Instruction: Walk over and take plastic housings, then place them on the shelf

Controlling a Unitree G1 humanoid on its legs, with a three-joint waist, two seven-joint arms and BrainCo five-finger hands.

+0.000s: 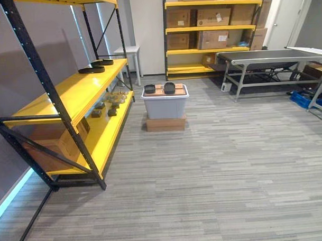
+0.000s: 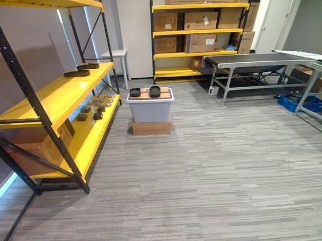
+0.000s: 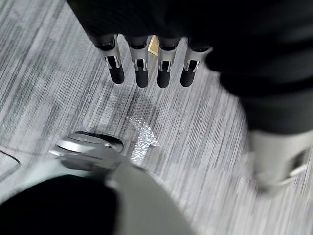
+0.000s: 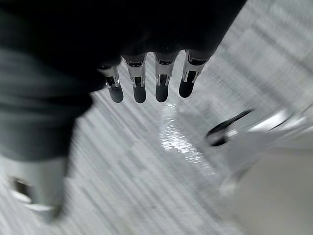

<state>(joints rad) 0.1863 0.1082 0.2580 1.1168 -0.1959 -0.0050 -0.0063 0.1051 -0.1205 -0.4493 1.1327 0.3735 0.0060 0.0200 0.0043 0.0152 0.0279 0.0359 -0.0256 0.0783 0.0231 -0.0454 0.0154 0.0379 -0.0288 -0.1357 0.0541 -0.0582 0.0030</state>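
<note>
Two black plastic housings (image 1: pixel 150 89) (image 1: pixel 169 88) rest side by side on cardboard in a grey bin (image 1: pixel 165 105), which stands on a flat cardboard box in the middle of the room. Two more dark housings (image 1: pixel 91 70) (image 1: pixel 102 62) lie on the middle level of the yellow shelf (image 1: pixel 70 94) at the left. My left hand (image 3: pixel 146 68) hangs over the carpet with straight fingers and holds nothing. My right hand (image 4: pixel 146 83) also hangs open above the floor, empty.
Small parts (image 1: pixel 110 104) sit on the yellow shelf's lower level, beside a cardboard box (image 1: pixel 56 142). A second yellow rack (image 1: pixel 211 34) with boxes stands at the far wall. A grey metal table (image 1: pixel 270 58) and blue crates (image 1: pixel 308 99) are at the right.
</note>
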